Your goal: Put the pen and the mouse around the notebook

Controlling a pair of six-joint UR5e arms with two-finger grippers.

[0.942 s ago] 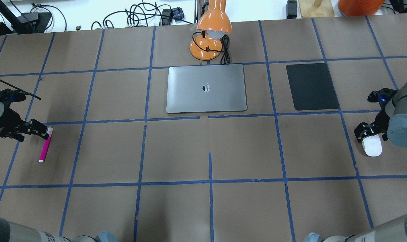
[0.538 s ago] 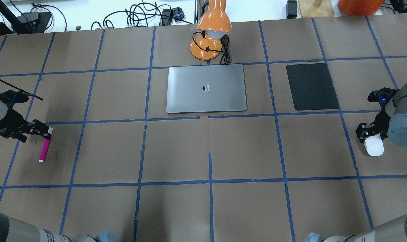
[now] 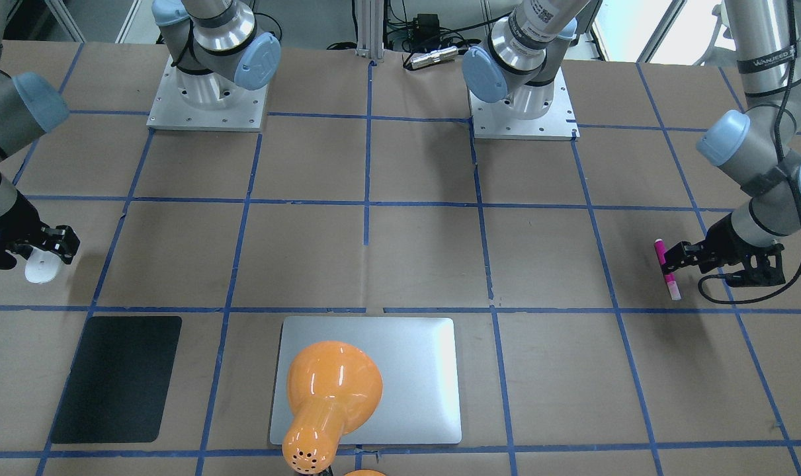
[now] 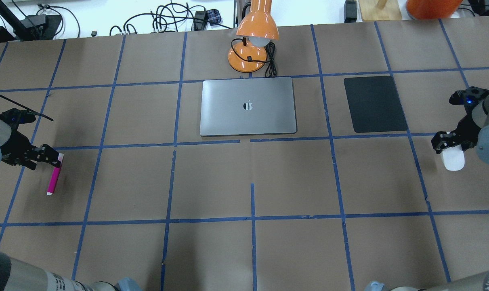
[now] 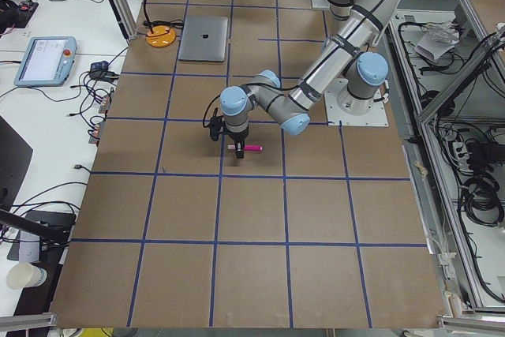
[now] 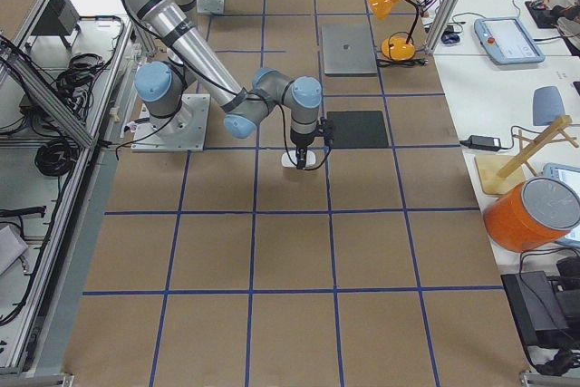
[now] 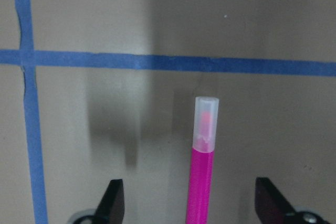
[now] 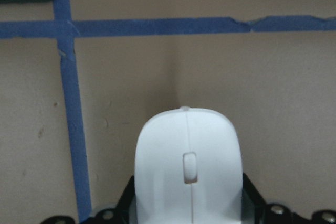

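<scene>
The bench (image 4: pixel 212 182) is covered in matte brown paper crossed by blue tape lines. The notebook (image 4: pixel 248 106), a flat brushed silver-grey rectangle with rounded corners, lies closed between the two tools and farther out from the robot than either, its long sides running across the bench. An orange lamp (image 4: pixel 252 40) with a glossy shade stands just beyond it. A thin black mat (image 4: pixel 374 104) lies between the notebook and the right tool (image 4: pixel 449 146), near that tool.

The right tool is clamped on the mouse (image 4: pixel 453 161), a smooth white oval with a small grey wheel. Black fingers (image 8: pixel 251 195) press both its flanks. In the wrist view its rounded nose points straight ahead of the tool, toward a tape line, with the long axis in line with the tool.

The left tool (image 4: pixel 55 158) stands with its jaws wide apart astride the pen (image 4: pixel 53 178), neither finger (image 7: pixel 113 200) touching it. The pen, a slim magenta stick, runs lengthwise between the fingers. Its pale translucent cap points ahead of the tool. It is well apart from the notebook.
</scene>
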